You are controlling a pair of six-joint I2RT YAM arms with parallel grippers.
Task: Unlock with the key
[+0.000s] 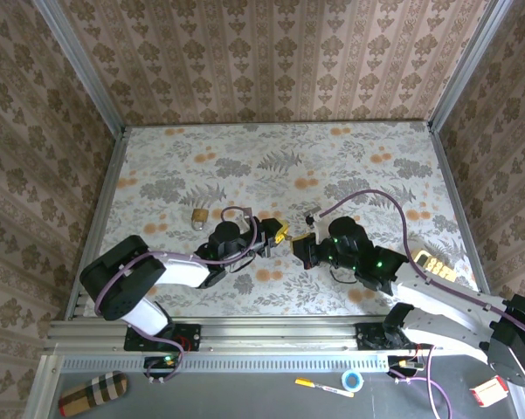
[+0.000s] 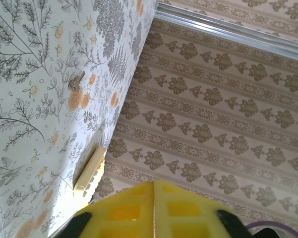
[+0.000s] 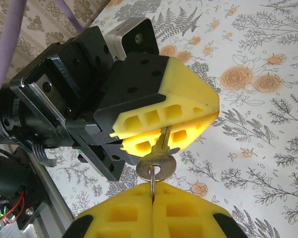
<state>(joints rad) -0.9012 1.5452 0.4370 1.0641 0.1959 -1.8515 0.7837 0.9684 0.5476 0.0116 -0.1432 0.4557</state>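
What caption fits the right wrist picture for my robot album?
Shared grip: left end effector clamps the silver key by its blade, right end effector pinches its ring, above the flowery table.

This looks like a robot test booth in a lab. A left arm [image 1: 148, 271] and a right arm [image 1: 445, 297] are bolted to a metal rail [image 1: 271, 334] at the near edge of the bench [image 1: 245, 148]. Patterned paper walls [image 1: 271, 61] stand along the other three edges. Flowery paper covers the bench. Purple cables [image 1: 371, 192] run from the arms.

Floral tabletop [image 1: 245, 148], damask-papered walls [image 1: 271, 52]
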